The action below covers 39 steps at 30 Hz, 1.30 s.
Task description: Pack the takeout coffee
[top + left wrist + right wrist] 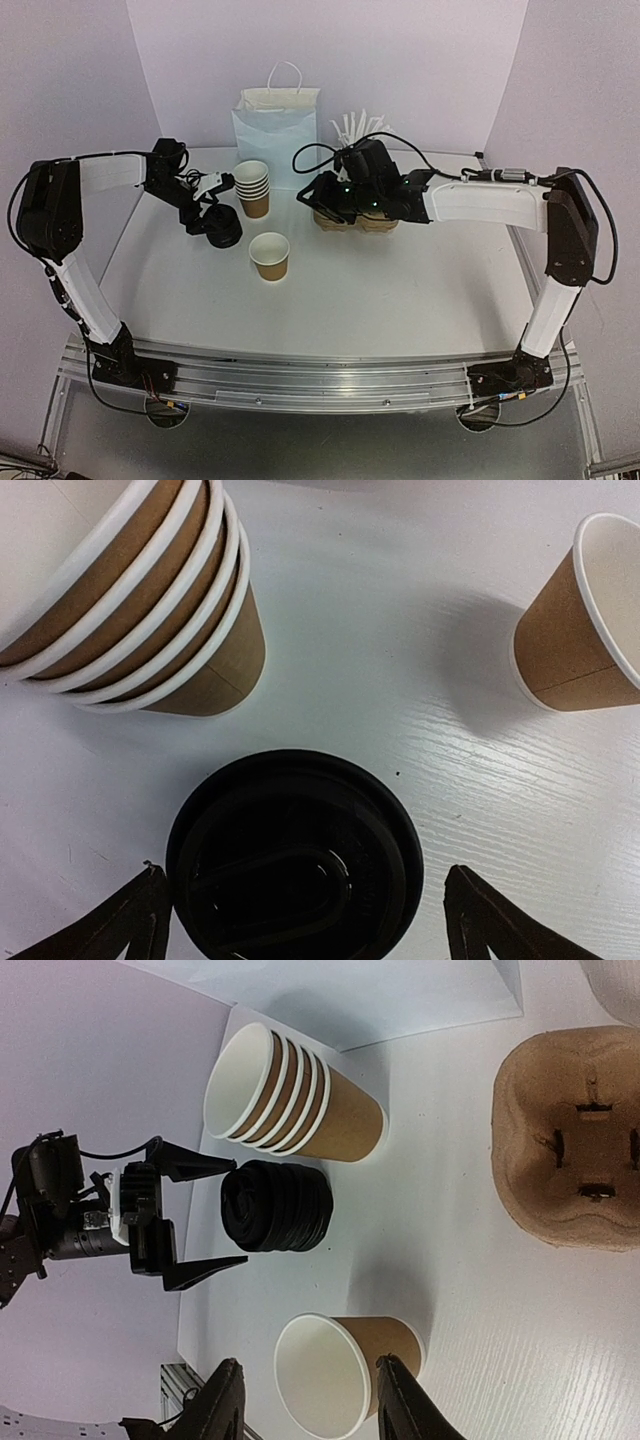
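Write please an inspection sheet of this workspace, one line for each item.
Surface: white table, no spills seen.
Job's things: stack of cups; single cup, upright, empty; lid stack; carrier, visible pockets empty.
Clutter: white bag; cup of sticks.
Grippers: left gripper open over the lid stack; right gripper open, holds nothing.
Cables: black cable loops near the right gripper.
Surroundings: lilac walls; metal rail and grey floor at the front.

High rear overview; close wrist views, lid stack (295, 865) in both.
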### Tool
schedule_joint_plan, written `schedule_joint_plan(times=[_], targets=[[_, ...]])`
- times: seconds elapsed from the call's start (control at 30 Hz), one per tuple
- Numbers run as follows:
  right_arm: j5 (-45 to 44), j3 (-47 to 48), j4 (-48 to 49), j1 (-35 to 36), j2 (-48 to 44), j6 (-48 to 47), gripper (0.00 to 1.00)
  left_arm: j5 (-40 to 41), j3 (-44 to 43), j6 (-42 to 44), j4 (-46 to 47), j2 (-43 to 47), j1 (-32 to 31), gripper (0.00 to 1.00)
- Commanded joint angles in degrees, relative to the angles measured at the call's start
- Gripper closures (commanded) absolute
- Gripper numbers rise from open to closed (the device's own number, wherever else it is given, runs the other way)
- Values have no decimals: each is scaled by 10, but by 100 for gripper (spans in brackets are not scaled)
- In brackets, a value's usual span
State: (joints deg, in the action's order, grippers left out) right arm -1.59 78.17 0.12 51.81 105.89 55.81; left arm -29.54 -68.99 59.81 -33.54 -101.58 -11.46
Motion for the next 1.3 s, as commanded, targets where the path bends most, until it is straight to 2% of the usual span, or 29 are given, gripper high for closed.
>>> schedule_joint_plan(times=[0.0, 0.2, 0.4, 0.67, 0.87, 1.27], targets=[[6, 1, 3, 3, 4, 3, 58, -2, -31, -1, -10, -6, -4, 10], [6, 2, 3, 3, 7, 1, 58, -1, -42, 0, -23, -15, -4, 22], [7, 2, 3, 3, 6, 1, 58, 2, -41, 10, -32, -16, -4, 22], [9, 3, 3, 3, 7, -1, 58, 0, -41, 29, -60, -12, -5, 35], [11, 9, 3, 3, 12, -1, 58, 5, -41, 20, -54, -5, -5, 60], [21, 14, 3, 3, 17, 0, 58, 11, -61, 1, -67, -9, -5, 96]])
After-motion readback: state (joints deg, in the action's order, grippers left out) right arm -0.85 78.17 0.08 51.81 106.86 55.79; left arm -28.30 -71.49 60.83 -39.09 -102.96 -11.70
